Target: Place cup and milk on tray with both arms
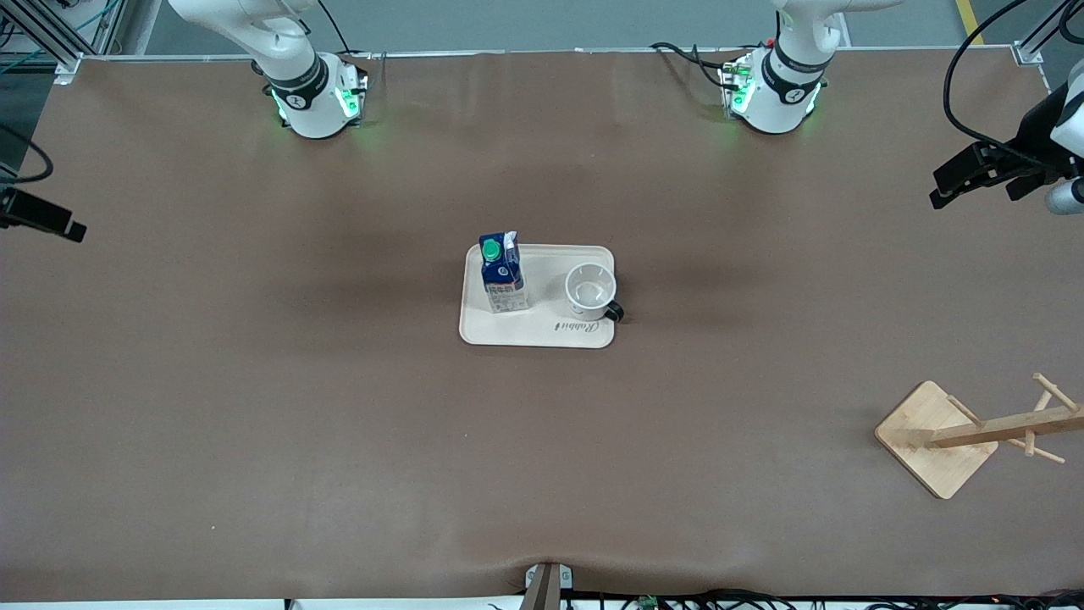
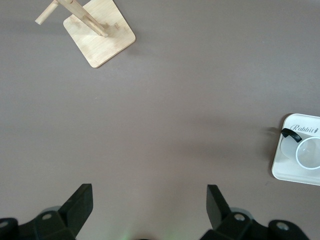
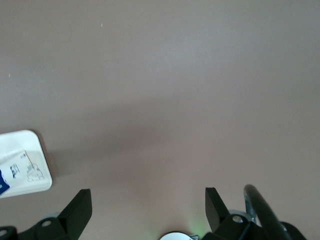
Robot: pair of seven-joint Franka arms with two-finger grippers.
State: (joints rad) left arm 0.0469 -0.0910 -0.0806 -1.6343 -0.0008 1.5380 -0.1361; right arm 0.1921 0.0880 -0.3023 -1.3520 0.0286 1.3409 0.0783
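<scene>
The cream-white tray (image 1: pixel 537 332) lies at the table's middle. The milk (image 1: pixel 501 274) stands upright on it toward the right arm's end. The cup (image 1: pixel 590 290) stands upright on it toward the left arm's end, with its black handle over the tray's rim. My left gripper (image 1: pixel 944 188) hangs open and empty over bare table at the left arm's end; the left wrist view (image 2: pixel 149 197) shows its jaws wide apart, with the cup (image 2: pixel 310 152) and tray (image 2: pixel 287 170) off to one side. My right gripper (image 1: pixel 72 227) is open and empty (image 3: pixel 147 200) over bare table at the right arm's end.
A wooden rack (image 1: pixel 936 436) with pegs stands upright on its square base near the left arm's end, nearer the front camera than the tray; it also shows in the left wrist view (image 2: pixel 100 37). Brown tabletop surrounds the tray. The right wrist view shows a tray corner (image 3: pixel 30 150).
</scene>
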